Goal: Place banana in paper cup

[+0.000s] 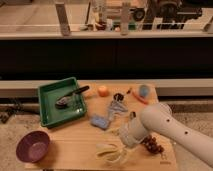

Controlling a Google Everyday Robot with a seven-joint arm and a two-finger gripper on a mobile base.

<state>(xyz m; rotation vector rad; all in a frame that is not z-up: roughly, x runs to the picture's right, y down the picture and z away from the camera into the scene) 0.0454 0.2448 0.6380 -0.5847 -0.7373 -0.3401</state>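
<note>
The pale-yellow banana (107,150) lies near the front edge of the wooden table (75,135), in the middle. My gripper (121,145) is over the banana's right end, at the tip of the white arm (165,127) that reaches in from the right. I cannot tell whether it is touching the banana. No white paper cup shows; it may be hidden behind the arm.
A green tray (47,112) holding a dark utensil stands at the left and a purple bowl (32,146) at the front left. An orange fruit (103,90), a light-blue cup (144,90) and a carrot (140,98) are at the back. A blue object (98,121) and grapes (152,145) lie near the arm.
</note>
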